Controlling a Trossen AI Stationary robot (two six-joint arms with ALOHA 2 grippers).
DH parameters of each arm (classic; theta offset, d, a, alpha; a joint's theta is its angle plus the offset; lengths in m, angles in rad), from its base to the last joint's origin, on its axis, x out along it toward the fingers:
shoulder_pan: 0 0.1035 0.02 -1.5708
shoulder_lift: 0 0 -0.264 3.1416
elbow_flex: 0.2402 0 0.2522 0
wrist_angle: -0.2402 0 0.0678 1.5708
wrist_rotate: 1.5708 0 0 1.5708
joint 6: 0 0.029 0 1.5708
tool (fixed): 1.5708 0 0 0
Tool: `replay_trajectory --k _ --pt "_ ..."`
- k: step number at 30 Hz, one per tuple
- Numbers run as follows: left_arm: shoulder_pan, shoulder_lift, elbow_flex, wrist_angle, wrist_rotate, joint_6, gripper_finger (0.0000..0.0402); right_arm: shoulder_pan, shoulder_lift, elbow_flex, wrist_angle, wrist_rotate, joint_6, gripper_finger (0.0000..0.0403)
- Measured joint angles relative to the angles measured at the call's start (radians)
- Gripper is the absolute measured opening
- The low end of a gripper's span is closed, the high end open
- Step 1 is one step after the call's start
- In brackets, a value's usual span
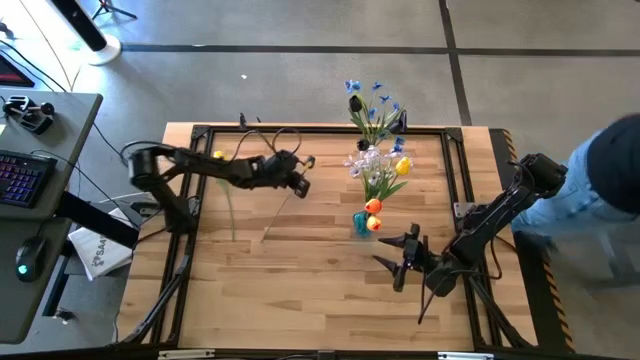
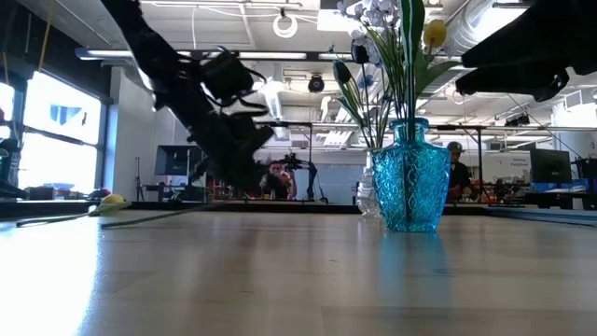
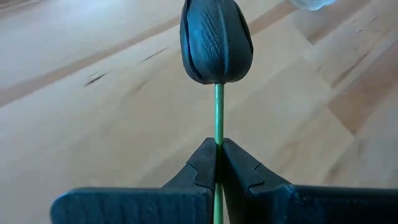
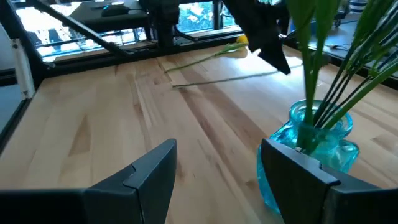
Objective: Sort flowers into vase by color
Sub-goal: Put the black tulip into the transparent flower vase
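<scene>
My left gripper is above the table's far middle, shut on a near-black flower. A yellow flower lies flat on the table to its left. A turquoise vase holds orange and yellow flowers. A clear vase holds pale lilac-white flowers. A farther bunch has blue and dark heads. My right gripper is open and empty, just near-right of the turquoise vase. My left gripper pinches the near-black flower's thin green stem between its two fingertips, a short way below the head. The head stands out beyond the fingertips, clear of the table. The rest of the stem runs on past the fingers.
A dark frame runs around the wooden table top. A person in blue stands beside the table's right edge. A desk with a keyboard is off to the left. Bare wood lies in the near half.
</scene>
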Motion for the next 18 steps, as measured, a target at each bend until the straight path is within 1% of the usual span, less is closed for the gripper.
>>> replay_trajectory --k 5,7,10,14,16,18 --pt "0.036 0.151 0.133 -0.009 0.048 0.072 0.0001 -0.043 0.000 0.000 0.064 -0.067 -0.050 0.0231" --pt "0.052 0.197 0.183 -0.035 0.089 0.083 0.0004 -0.055 0.000 0.000 0.091 -0.102 -0.056 0.0231" --pt "0.073 0.245 0.247 -0.105 0.101 0.092 0.0014 -0.068 0.000 0.000 0.122 -0.141 -0.056 0.0231" --pt "0.098 0.259 0.295 -0.196 0.120 0.148 0.0039 -0.074 0.000 0.000 0.148 -0.152 -0.056 0.0231" --pt "0.107 0.251 0.306 -0.242 0.154 0.176 0.0055 -0.074 0.000 0.000 0.165 -0.152 -0.057 0.0231" --pt "0.114 0.227 0.313 -0.292 0.164 0.206 0.0071 -0.074 0.000 0.000 0.178 -0.152 -0.058 0.0231"
